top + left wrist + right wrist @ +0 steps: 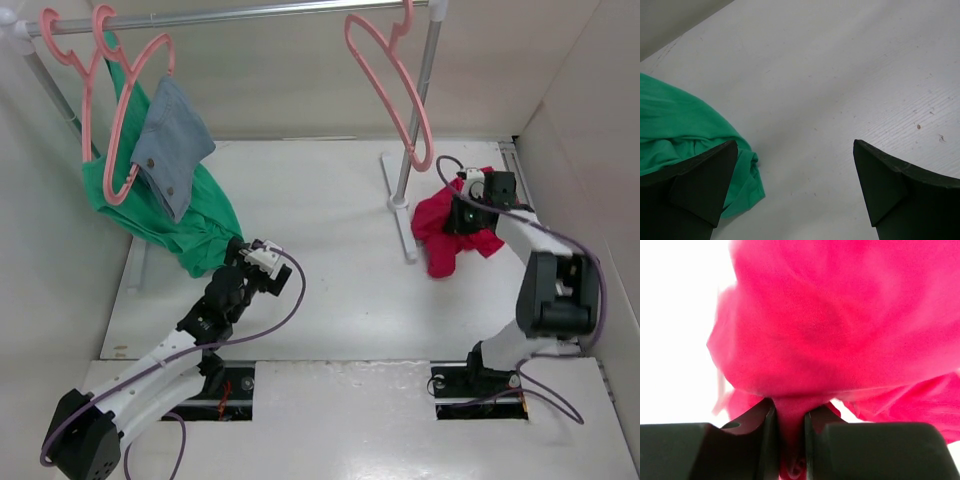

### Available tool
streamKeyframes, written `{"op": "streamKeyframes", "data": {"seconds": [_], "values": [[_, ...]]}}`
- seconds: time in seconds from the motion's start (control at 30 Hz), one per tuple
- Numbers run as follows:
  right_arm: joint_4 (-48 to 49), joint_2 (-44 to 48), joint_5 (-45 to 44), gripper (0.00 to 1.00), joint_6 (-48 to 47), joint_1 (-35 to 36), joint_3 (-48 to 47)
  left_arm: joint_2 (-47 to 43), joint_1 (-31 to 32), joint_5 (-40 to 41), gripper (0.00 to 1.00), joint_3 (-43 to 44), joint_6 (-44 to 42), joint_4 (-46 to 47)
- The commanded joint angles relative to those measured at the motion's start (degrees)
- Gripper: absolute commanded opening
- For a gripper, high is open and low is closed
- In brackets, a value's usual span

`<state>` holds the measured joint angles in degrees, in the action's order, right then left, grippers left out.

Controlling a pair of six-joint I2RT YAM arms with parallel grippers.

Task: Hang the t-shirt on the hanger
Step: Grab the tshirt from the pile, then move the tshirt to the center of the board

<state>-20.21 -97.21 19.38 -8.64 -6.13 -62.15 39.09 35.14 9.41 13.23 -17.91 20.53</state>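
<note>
- Left arm (180, 345), near-left of the tabletop (330, 250): jaws spread fully wide and holding nothing. The wrist view shows bare board between the fingers (705, 185), and the hem of the green garment (675, 125) sits just beside the left one.
- Right arm (550, 290), by the right edge: jaws nearly closed, pinching a raised fold of the t-shirt (840, 330). Cloth fills the narrow gap between the two fingers (752, 440).
- The t-shirt (445, 240) is a crumpled heap on the tabletop toward the far-right corner, just beside the foot of the rack post (412, 130). I cannot make out the neck opening or label.
- The hanger (390, 90) is empty, hooked on the rail (250, 12) over the far edge, above the heap and a little to its left.
- Key relation: from the right jaws the hanger lies upward, farther back and slightly left. Its long axis slants down from far-left to near-right, and its lower tip is near the shirt.
- The right arm is much the nearer; the left jaws are well apart from both.
- My guess is the shirt must be lifted and the collar found before any threading.
</note>
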Motion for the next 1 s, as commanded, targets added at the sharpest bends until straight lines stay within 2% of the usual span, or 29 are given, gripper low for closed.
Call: {"op": "streamKeyframes", "data": {"seconds": [0.0, 0.07, 0.17, 0.23, 0.4, 0.57, 0.6, 0.63, 0.67, 0.73, 0.77, 0.83, 0.87, 0.97], "values": [[6.2, 18.6, 6.5, 0.0, -3.7, 4.0, 5.1, -1.0, -0.1, 2.4, 1.0, 2.7, 1.6, 4.0], [4.7, 25.8, 8.8, 0.0, -7.9, 8.6, 6.5, -1.0, -0.1, 2.9, 1.0, 2.1, 2.2, 4.9], [6.1, 38.5, 15.5, 0.0, -11.0, 20.3, 9.0, 0.0, -0.1, 4.1, 1.0, 2.1, 5.3, 6.3], [8.1, 40.9, 17.2, 0.0, -10.1, 24.0, 9.0, 0.5, -0.1, 4.1, 0.99, 2.1, 6.4, 6.9], [9.2, 39.6, 22.8, 0.0, -10.1, 32.0, 6.2, 0.5, -0.1, 8.4, 0.96, 3.2, 8.9, 7.6], [9.8, 33.8, 20.8, 0.0, -12.4, 37.9, 3.6, 1.1, -0.1, 11.3, 0.96, 3.2, 8.9, 8.7], [10.4, 32.9, 20.0, 0.09, -12.4, 38.5, 3.6, 1.1, -0.1, 11.3, 0.96, 3.2, 8.9, 8.7], [10.4, 32.1, 19.1, 0.48, -11.8, 38.5, 4.4, 1.1, -0.1, 10.6, 0.97, 3.2, 8.1, 8.7], [10.4, 31.2, 18.3, 0.62, -11.1, 37.2, 4.9, 1.1, -0.1, 10.6, 0.97, 3.2, 6.8, 8.7], [7.6, 29.2, 13.4, 0.77, -8.5, 35.7, 6.3, 1.1, -0.1, 9.8, 0.99, 3.2, 5.4, 8.2], [5.7, 28.6, 7.1, 0.79, -8.5, 34.7, 7.1, 1.1, -0.1, 9.8, 0.99, 3.2, 4.9, 7.7], [1.2, 27.4, 3.0, 0.82, -8.5, 31.5, 8.8, 1.1, -0.1, 9.8, 0.99, 2.6, 3.0, 7.2], [0.1, 27.4, -2.4, 0.85, -8.5, 30.9, 8.8, 1.1, -0.1, 9.8, 0.99, 2.6, 3.0, 6.5], [-4.9, 25.1, -9.6, 0.85, -10.8, 34.6, 7.9, 1.6, -0.1, 9.2, 0.98, 2.6, 2.4, 5.7]]}}
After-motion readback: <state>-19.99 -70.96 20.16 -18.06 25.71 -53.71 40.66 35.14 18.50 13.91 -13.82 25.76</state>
